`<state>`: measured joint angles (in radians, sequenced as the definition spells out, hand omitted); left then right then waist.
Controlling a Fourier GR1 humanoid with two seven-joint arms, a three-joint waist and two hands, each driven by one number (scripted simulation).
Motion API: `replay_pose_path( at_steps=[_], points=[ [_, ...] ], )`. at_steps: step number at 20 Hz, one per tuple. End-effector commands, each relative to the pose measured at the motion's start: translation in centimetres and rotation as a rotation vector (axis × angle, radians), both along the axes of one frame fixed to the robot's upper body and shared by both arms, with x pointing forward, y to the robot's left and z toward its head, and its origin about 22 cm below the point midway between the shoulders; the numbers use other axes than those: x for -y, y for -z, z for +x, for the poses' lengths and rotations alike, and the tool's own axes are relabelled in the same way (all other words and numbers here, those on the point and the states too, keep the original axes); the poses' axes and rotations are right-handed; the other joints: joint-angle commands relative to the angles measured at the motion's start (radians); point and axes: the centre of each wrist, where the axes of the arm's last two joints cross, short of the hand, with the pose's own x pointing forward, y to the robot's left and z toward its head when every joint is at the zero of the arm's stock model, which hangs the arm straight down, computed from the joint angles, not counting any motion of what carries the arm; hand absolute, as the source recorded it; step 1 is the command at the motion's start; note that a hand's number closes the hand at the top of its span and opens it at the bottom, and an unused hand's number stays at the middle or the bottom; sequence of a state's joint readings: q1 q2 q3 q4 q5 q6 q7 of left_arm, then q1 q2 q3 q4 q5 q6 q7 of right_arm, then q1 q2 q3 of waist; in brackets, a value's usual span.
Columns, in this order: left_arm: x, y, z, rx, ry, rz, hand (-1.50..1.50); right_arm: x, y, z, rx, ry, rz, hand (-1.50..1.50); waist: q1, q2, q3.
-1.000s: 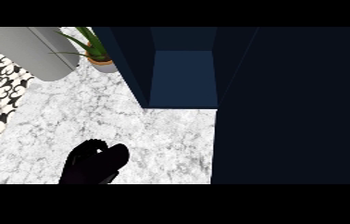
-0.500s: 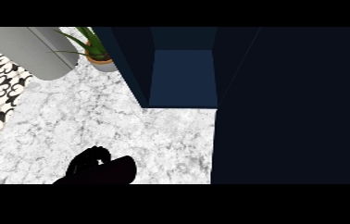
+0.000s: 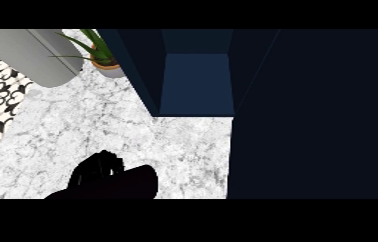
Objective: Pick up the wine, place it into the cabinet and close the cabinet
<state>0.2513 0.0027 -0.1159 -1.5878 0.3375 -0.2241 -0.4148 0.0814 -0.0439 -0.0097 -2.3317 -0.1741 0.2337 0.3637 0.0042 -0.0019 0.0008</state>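
Carrying seems the step in hand: near left over the marble counter (image 3: 88,121), the left hand (image 3: 100,168) curls its fingers round a dark shape, apparently the wine bottle (image 3: 139,180). Next it must travel forward and slightly right into the open cabinet (image 3: 196,81), entering between the cabinet's left wall and the dark door (image 3: 303,116). The counter between is bare, and the potted plant (image 3: 100,58) stands far left.

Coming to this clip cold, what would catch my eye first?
The open dark-blue cabinet sits at top centre, with a dark panel filling the right side. A black left hand shows at the lower left over the white marble counter. A potted plant stands at the upper left.
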Motion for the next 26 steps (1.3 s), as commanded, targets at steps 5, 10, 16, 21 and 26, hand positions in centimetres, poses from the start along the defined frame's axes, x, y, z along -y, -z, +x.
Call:
replay_pose_path(
  at_steps=[5, 10, 16, 21, 26],
  points=[
    [2.9, -6.5, 2.6, 0.021, -0.008, -0.030, 1.50, 0.4, -0.4, -1.2, -0.003, 0.007, -0.010, -1.50, -0.007, 0.001, -0.001],
    [4.9, -7.3, 6.2, 0.022, 0.007, 0.005, 1.50, -1.1, 0.3, 0.2, -0.001, -0.001, 0.004, -1.50, -0.007, 0.002, -0.001],
    [8.7, -9.6, 9.2, 0.078, -0.065, 0.051, 1.50, 1.1, 1.9, 0.3, -0.020, 0.001, 0.002, -1.50, -0.013, 0.002, 0.000],
    [11.0, -8.8, 11.2, 0.075, -0.060, 0.145, 1.50, 1.0, 1.2, 0.4, -0.019, -0.001, -0.013, -1.50, -0.013, 0.003, -0.001],
    [11.7, -9.1, 12.9, 0.035, -0.055, 0.210, 1.50, 2.2, -0.8, 0.7, 0.008, 0.011, 0.007, -1.50, -0.010, 0.002, -0.001]
  ],
)
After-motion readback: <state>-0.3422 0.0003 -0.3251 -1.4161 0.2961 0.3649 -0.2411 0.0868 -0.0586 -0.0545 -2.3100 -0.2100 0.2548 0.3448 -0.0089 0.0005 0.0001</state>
